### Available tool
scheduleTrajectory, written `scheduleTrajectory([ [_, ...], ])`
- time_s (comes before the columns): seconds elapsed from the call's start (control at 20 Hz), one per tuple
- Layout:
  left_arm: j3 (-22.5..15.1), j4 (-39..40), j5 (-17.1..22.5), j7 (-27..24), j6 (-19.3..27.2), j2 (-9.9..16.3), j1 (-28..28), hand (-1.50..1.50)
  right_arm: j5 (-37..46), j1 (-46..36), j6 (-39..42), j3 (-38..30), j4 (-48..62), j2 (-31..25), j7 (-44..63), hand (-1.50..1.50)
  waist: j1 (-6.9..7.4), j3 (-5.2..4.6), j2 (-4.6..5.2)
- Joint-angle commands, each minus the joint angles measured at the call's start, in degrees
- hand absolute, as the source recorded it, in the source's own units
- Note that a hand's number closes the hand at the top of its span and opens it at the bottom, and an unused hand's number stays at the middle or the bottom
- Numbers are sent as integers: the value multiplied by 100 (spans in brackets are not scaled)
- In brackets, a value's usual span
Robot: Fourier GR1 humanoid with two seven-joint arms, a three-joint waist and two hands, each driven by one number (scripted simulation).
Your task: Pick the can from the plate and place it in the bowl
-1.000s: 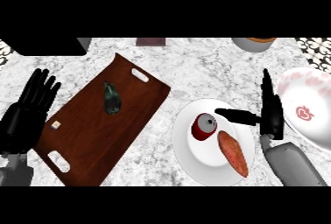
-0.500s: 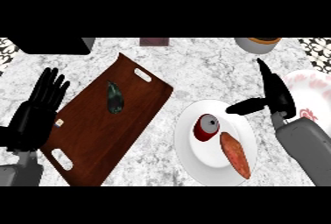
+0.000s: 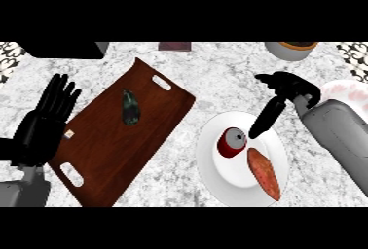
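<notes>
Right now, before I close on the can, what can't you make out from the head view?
- Bowl: mostly hidden behind the right forearm and cut by the right edge.
- Right hand: contact with the can unclear; its thumb overlaps the plate.
- Dark object on the tray: too small to identify.

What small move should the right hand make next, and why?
Probably lower the right hand a little toward the can and close round it. The can lies on the white plate beside the sweet potato, and the thumb tip is just beside it, not yet holding it.
</notes>
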Motion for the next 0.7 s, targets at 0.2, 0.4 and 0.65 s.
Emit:
scheduleTrajectory([
  [0.2, 18, 331, -164, -270, 57, -254, -75, 0, -645, -899, 577, 11, 176, 372, 1610, -150, -157, 10, -13],
  [0.4, 53, -173, -148, 1, 97, -183, 183, 0, -698, -560, 304, -34, -19, 457, 1582, -150, -153, 17, -34],
  [0.65, 84, 122, -239, -11, 63, -229, -175, 0, -467, -80, -42, 155, -456, 553, 1508, -150, -210, 17, -30],
])
